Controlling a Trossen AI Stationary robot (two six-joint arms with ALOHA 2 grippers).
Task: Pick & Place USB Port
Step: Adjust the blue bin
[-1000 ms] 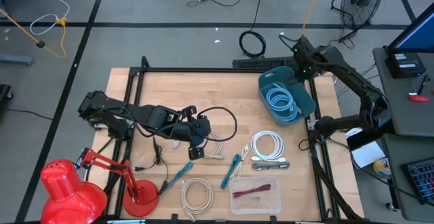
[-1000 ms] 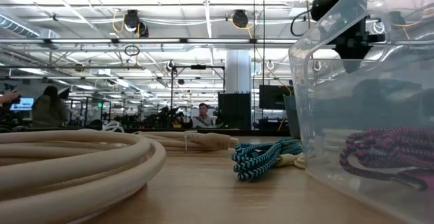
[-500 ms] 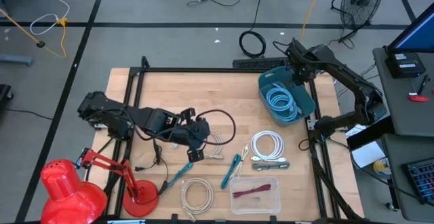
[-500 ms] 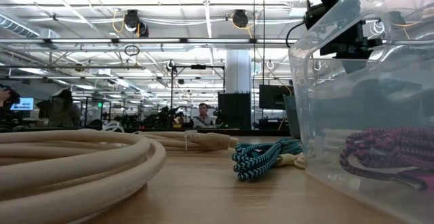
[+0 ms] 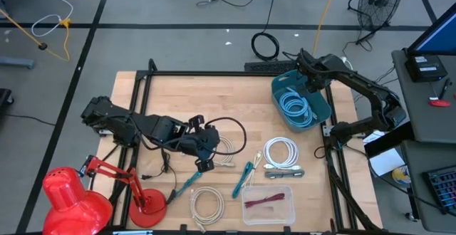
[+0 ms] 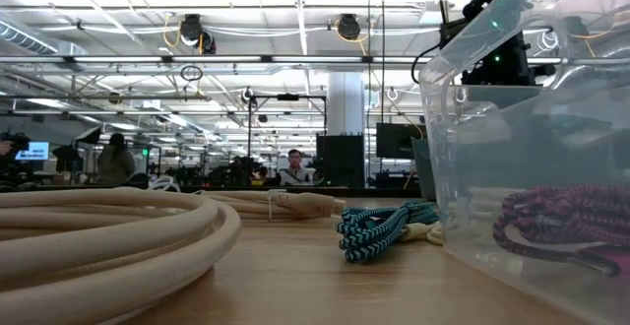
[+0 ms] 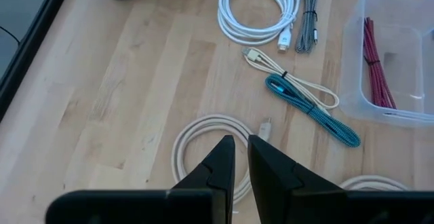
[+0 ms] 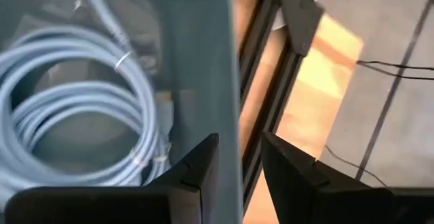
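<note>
A teal bin (image 5: 319, 101) at the far right holds a coiled light-blue USB cable (image 8: 74, 108). My right gripper (image 8: 239, 142) hangs open over the bin's far right corner, one finger above the inside and one above the outside of the wall (image 8: 229, 61), apart from it. My left gripper (image 7: 241, 142) hovers mid-table above a cream cable coil (image 7: 203, 139), its tips all but together with nothing between them. A white coil (image 5: 280, 152), a grey cable (image 5: 285, 171), a teal braided cable (image 7: 312, 108) and a thin cream cable (image 7: 291, 81) lie flat on the wood.
A clear container (image 5: 267, 205) with a red cable stands at the near edge, beside another cream coil (image 5: 206, 203). A red desk lamp (image 5: 68, 199) is at the near left corner. Black frame rails (image 5: 214, 73) border the table, with a power strip (image 5: 267, 67) at the far edge.
My right gripper has come down over the teal bin's far corner, tipping steeper as it went.
</note>
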